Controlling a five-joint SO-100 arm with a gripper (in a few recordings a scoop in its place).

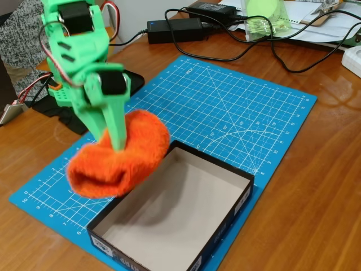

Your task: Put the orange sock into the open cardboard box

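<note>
Above the box's ten o'clock corner, in the fixed view, the green gripper [115, 141] hangs with its fingers clenched into the orange sock [118, 155], pinching the fuzzy lump near its top middle. The sock is clear of the blue cutting mat [237, 107] and sags to either side of the fingers, its open cuff end drooping toward eight o'clock, its rounder end bulging toward two o'clock. It sits mostly outside the open cardboard box [225, 209], with only its lower right edge overlapping the near-left wall from this angle.

The box lies empty at about five o'clock from the sock, pale inside and dark-walled, resting on the mat's lower edge.

Judging from this, the carry is underway and the drop is not yet done. The main risk is releasing too soon: most of the sock would land on the rim or the mat at nine o'clock and flop out. The drooping cuff could also snag the wall and push the light box askew as the arm travels toward four o'clock. The pinch also looks shallow in soft pile, so a slip is possible.
</note>
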